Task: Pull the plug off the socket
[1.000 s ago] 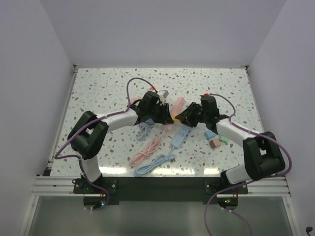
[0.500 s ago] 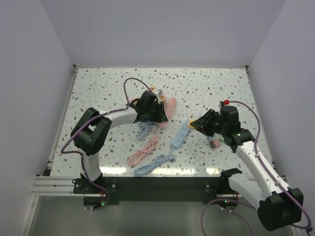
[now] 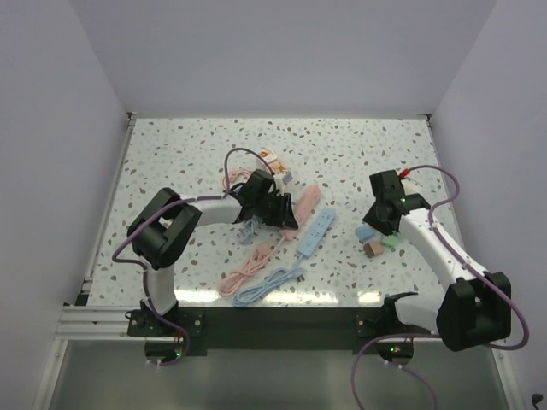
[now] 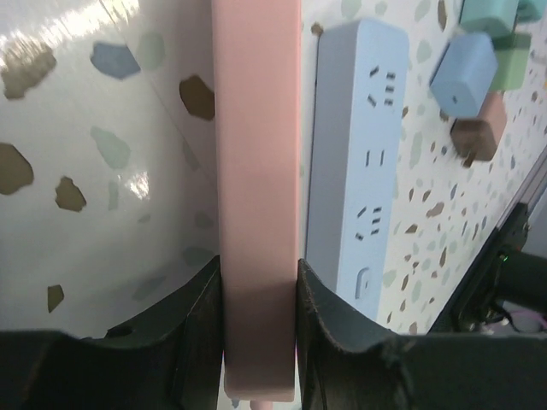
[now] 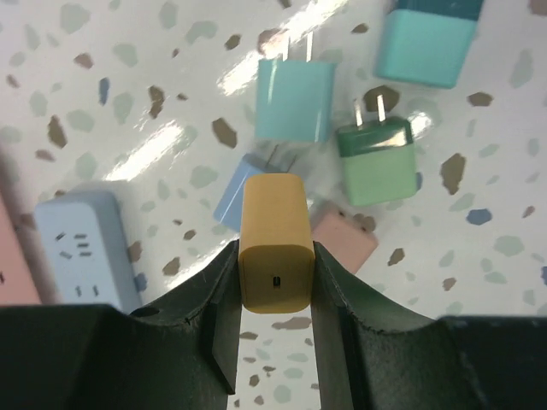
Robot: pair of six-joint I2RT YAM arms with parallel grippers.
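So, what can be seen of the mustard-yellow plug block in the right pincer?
The mustard-yellow plug block is a rounded box of matte-looking plastic, with a small oblong slot in its near face. Its prongs are hidden. The right pincer is shut on two of its sides, holding it above loose plugs on the speckled table, in no socket.

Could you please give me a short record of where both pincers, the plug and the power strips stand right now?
left pincer: shut on the pink power strip, near one end
right pincer: shut on the yellow plug
plug state: out of any socket, held above the table
blue power strip: lying beside the pink one, its visible sockets bare
loose items: teal plug and green plug lying below the held one
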